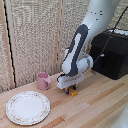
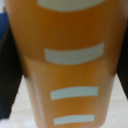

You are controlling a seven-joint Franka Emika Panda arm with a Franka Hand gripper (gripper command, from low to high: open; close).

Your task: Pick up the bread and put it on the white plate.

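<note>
Plate [image 1: 28, 107] at exterior view's left front; mug [image 1: 43, 80] behind it; pincer [image 1: 73, 92] right of mug

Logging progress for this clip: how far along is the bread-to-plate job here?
Reach looks done: the hand is low on the table. Grasp in hand, unconfirmed; the bread isn't identifiable, and the wrist view is filled with blurred orange. Left: lift, carry, placing; the white plate is bare.

A pink mug [image 1: 43, 80] stands on the wooden table [image 1: 95, 105], near the woven wall [image 1: 35, 35]. A black box [image 1: 112, 52] sits at the exterior view's right.
</note>
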